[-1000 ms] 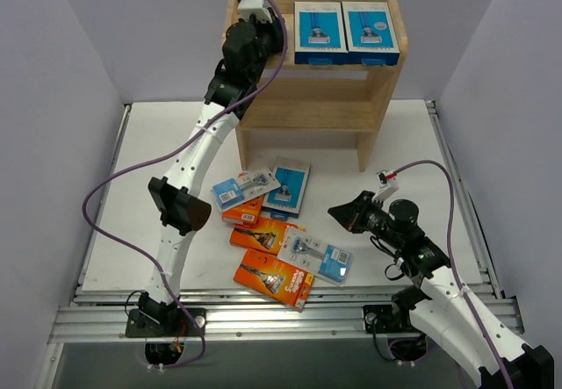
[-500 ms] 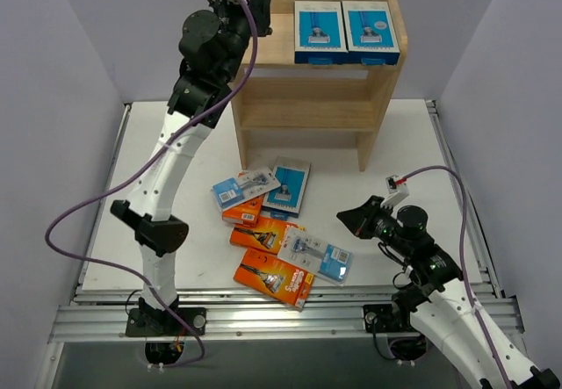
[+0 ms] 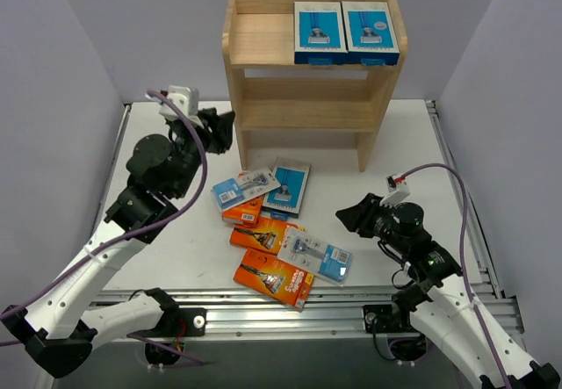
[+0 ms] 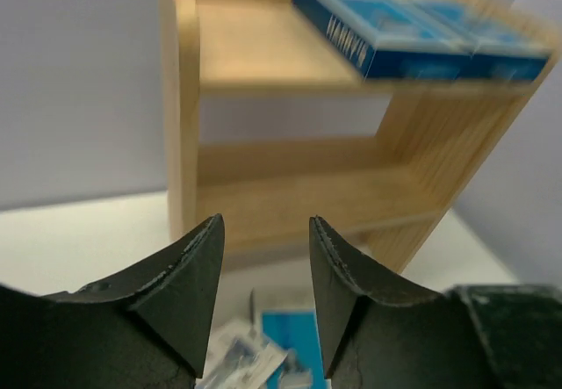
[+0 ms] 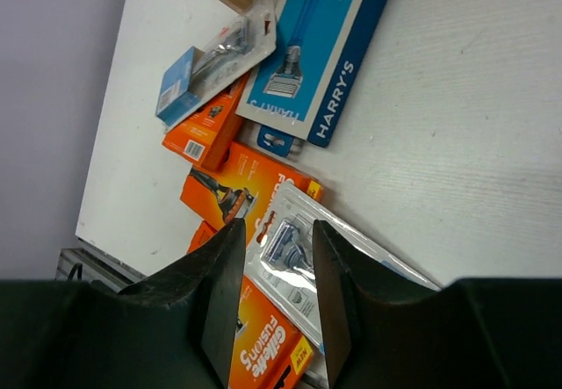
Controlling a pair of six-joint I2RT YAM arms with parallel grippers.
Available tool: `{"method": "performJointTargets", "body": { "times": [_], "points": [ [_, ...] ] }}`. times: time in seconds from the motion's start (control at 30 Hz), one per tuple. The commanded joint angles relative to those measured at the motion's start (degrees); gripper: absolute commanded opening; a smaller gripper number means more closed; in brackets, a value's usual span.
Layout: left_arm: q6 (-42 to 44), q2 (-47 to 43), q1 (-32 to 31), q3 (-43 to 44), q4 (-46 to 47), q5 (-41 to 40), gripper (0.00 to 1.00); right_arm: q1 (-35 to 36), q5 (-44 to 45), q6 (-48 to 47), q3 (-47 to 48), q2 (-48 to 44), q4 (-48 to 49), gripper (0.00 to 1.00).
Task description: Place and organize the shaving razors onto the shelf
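- Back from the shelf's top tier came the left arm since a second earlier. The left end effector [image 3: 221,130] now hung high beside the left panel of the wooden shelf [image 3: 312,108], fingers parted and holding nothing.
- Meanwhile the right end effector [image 3: 345,216] had drawn back slightly and opened. It sat just right of the heap of packs, empty, with its wrist view looking down on them.
- Two blue-and-white Harry's boxes [image 3: 344,31] stood side by side at the right of the top tier, with free space to their left.
- Six packs lay overlapping on the worktop [image 3: 404,143] in front of the shelf. They were a third Harry's box [image 3: 287,187], a blister card [image 3: 246,185] resting partly on an orange box [image 3: 239,211], a second orange box [image 3: 263,234], another blister card [image 3: 318,257], and an orange Gillette box [image 3: 274,278] nearest the arms.
- The next step looked like a pick from the heap. Taking a top-lying pack first, such as the near blister card under the right end effector, would likely avoid dragging its neighbours.
- Flat packs probably needed a grip across an edge, or a tilt up, before lifting.
- Matching packs would sit best together, with the third Harry's box beside its twins.
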Motion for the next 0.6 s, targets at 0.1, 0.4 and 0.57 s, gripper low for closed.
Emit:
{"method": "performJointTargets", "body": {
  "times": [0.1, 0.4, 0.57],
  "points": [
    [5.21, -5.72, 1.21, -14.74, -8.24, -1.8, 0.61, 0.2, 1.78, 4.08, -3.83, 6.85, 7.32, 0.25],
    [5.48, -13.36, 1.82, -28.11, -6.15, -4.34, 0.94, 9.05, 8.54, 6.98, -1.64, 18.8, 15.06, 0.29],
    [4.86, -13.46, 2.17, -28.02, -6.59, -2.05, 0.94, 14.7, 12.33, 9.53, 0.65, 32.92, 22.62, 0.3]
  ]
}}
